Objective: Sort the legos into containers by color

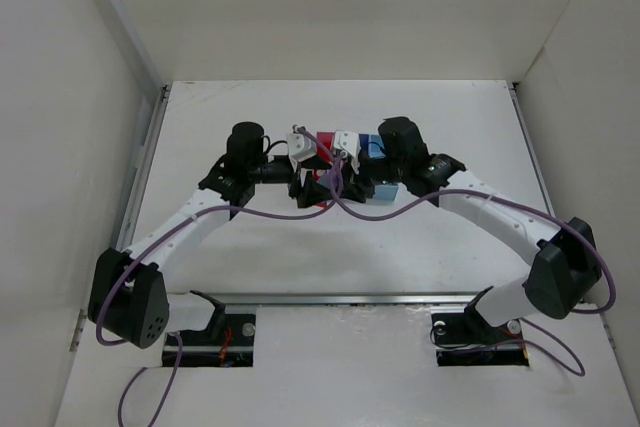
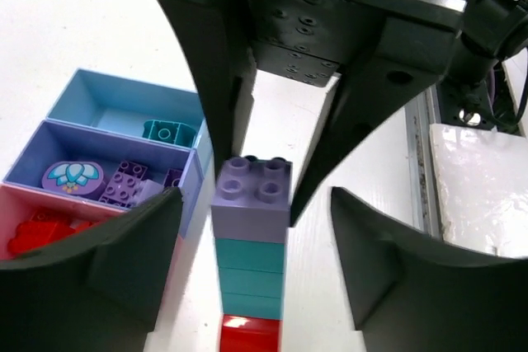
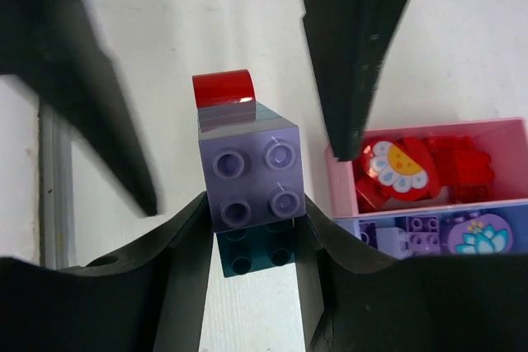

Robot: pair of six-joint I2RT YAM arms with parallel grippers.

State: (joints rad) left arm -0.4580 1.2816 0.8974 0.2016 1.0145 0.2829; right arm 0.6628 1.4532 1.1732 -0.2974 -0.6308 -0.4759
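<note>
A stack of legos, with a lavender brick (image 2: 252, 191) at one end, teal bricks (image 2: 252, 269) in the middle and a red brick (image 2: 249, 335) at the other end, hangs between both grippers. My right gripper (image 3: 253, 204) is shut on the lavender brick (image 3: 252, 171). My left gripper (image 2: 252, 204) stands open around the stack, and its fingers (image 2: 124, 261) are clear of it on both sides. The three containers lie beside it: light blue (image 2: 74, 92), purple (image 2: 25, 162) and pink (image 3: 342, 179). From above, the two grippers meet at mid-table (image 1: 325, 185).
The light blue bin holds a teal brick (image 2: 165, 131). The purple bin holds lavender bricks (image 2: 128, 183) and a round flower piece (image 2: 73, 176). The pink bin holds red pieces (image 3: 450, 166). A metal rail (image 2: 421, 162) runs along the table edge, and white walls enclose the table.
</note>
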